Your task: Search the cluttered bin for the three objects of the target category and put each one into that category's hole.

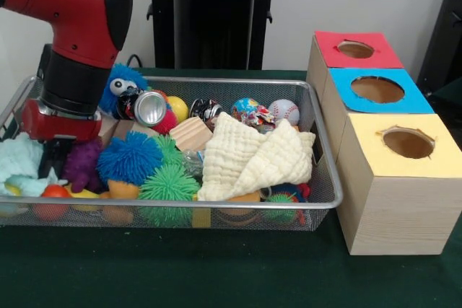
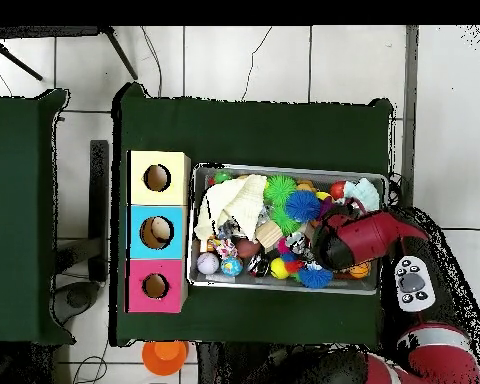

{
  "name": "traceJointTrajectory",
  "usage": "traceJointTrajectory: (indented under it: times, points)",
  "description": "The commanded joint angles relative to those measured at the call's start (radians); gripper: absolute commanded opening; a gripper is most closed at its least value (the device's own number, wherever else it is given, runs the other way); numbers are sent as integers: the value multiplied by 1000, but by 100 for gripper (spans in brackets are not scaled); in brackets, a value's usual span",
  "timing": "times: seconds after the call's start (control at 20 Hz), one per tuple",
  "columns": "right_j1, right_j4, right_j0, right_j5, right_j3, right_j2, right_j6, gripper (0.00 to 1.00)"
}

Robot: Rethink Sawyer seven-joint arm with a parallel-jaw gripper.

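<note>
We saw the gripper (image 1: pixel 54 155) dipped low at the bin's (image 1: pixel 326 178) nine o'clock end, its pincer hidden so we could not tell its state, a purple plush (image 1: pixel 81 164) beside it, and three boxes (image 1: pixel 390 178) at three o'clock.

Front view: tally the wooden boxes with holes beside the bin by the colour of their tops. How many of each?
Red-topped box: 1
Blue-topped box: 1
Yellow-topped box: 1
Total: 3, each with one round hole in its top.
</note>
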Motion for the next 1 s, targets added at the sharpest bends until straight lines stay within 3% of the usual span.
traceJointTrajectory:
  times: [0.05,0.2,0.35,0.6,1.0]
  points:
    - [-112,60,-7,38,154,81,-11,0]
    - [-211,100,-22,21,275,99,9,0]
    - [-298,177,-54,72,387,161,-23,0]
    - [-389,249,-20,138,468,150,-23,0]
    - [-481,411,-52,143,613,242,5,0]
